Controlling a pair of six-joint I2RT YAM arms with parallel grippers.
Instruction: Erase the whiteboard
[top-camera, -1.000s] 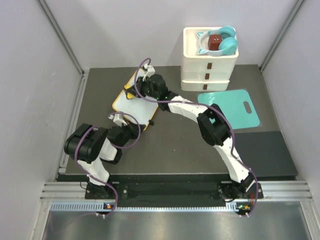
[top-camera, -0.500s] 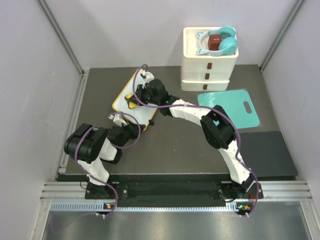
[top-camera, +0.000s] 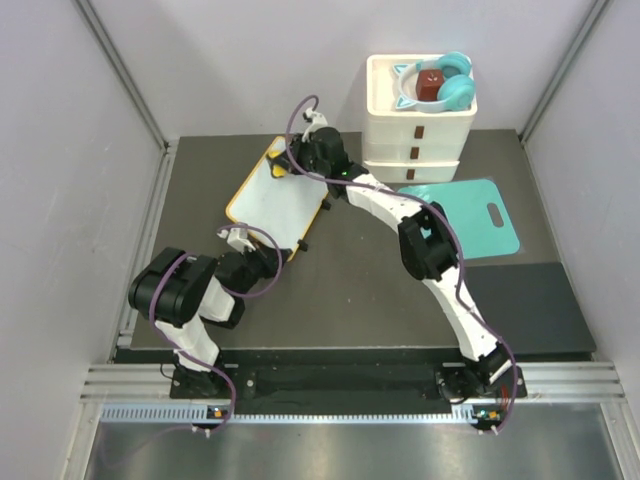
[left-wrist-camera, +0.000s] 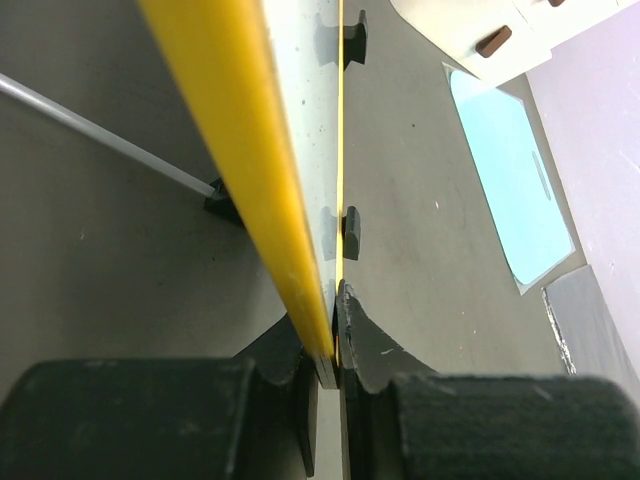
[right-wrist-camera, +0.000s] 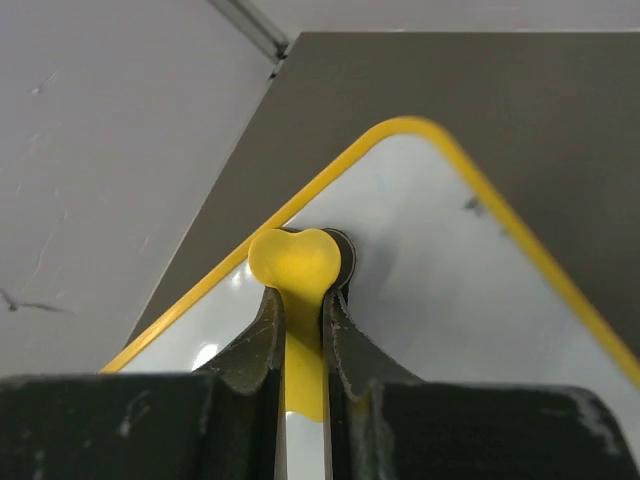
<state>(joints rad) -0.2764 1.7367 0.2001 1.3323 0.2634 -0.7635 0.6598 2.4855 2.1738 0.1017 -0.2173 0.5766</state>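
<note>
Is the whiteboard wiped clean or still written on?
Nearly clean: the whiteboard shows no handwriting from above, but the right wrist view catches one small dark smudge near its frame.

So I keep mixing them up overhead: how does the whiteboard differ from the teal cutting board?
The whiteboard is white with an orange-yellow frame; the teal cutting board is one solid colour with a handle hole. The left end effector clamps the whiteboard's near edge and the right end effector holds a yellow eraser on it; the cutting board lies untouched. Both are flat rounded rectangles.
</note>
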